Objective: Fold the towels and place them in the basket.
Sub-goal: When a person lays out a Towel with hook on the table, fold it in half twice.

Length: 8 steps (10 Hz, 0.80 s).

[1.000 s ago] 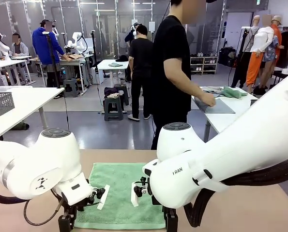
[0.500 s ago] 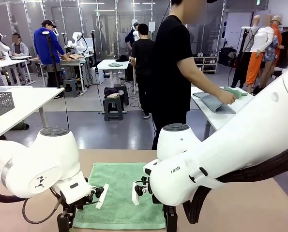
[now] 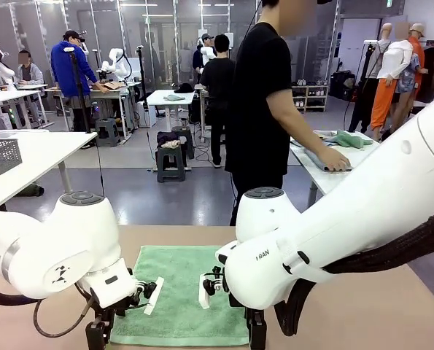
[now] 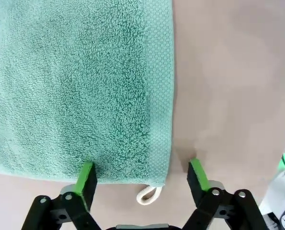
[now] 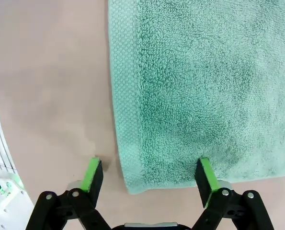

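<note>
Your left gripper [image 4: 141, 167] and right gripper [image 5: 148, 165], fingers spread wide, straddle the near corners of the green towel [image 3: 180, 284] lying flat on the table [image 4: 228, 72]; your arms hide both corners from the front.

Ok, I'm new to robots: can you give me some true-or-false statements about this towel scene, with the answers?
1. The green towel lies spread flat on the table. True.
2. The left gripper is shut on the towel. False: it is open, astride a corner.
3. The right gripper is open, astride another corner. True.
4. The person's hand touches the green towel. False: it rests on a grey towel on another table.
</note>
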Each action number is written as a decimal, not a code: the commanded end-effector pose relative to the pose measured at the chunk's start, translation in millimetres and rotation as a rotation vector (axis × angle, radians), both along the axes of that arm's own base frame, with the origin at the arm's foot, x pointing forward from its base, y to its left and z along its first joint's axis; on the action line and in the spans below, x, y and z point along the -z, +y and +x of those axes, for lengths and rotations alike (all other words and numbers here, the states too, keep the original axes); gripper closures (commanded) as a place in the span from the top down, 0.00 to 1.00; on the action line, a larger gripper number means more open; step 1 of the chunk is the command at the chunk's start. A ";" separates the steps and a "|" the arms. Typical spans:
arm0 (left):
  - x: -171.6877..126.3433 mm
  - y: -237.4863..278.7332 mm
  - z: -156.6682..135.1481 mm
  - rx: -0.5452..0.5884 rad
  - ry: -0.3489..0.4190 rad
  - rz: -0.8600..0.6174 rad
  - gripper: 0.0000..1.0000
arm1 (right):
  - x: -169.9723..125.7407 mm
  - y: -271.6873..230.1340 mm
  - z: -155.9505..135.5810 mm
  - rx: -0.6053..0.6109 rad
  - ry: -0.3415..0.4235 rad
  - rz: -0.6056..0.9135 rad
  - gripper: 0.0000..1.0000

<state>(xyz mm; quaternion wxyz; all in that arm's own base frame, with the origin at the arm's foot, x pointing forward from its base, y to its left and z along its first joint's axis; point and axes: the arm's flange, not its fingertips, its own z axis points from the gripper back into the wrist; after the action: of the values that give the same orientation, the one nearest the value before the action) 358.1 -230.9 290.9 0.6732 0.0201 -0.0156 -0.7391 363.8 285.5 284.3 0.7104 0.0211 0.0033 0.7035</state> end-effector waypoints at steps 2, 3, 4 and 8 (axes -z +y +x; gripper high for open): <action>5.0 28.6 -36.5 0.016 -0.014 -0.015 0.60 | 2.7 0.8 5.2 -0.021 -0.005 -0.003 0.60; 3.6 28.5 -36.1 0.012 -0.018 -0.017 0.75 | 2.0 0.9 4.6 -0.019 -0.015 0.006 0.75; 2.2 28.5 -35.4 0.009 -0.022 -0.018 0.41 | 0.3 0.4 4.3 -0.018 -0.023 0.009 0.40; -3.6 27.9 -34.6 0.010 -0.033 -0.016 0.01 | -1.4 -0.5 2.6 -0.011 -0.030 -0.002 0.00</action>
<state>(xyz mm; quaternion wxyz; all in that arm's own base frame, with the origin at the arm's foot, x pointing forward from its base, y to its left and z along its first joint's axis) 359.9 -229.8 300.7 0.6745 0.0250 -0.0260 -0.7374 369.5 288.3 293.4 0.7099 0.0172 -0.0090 0.7040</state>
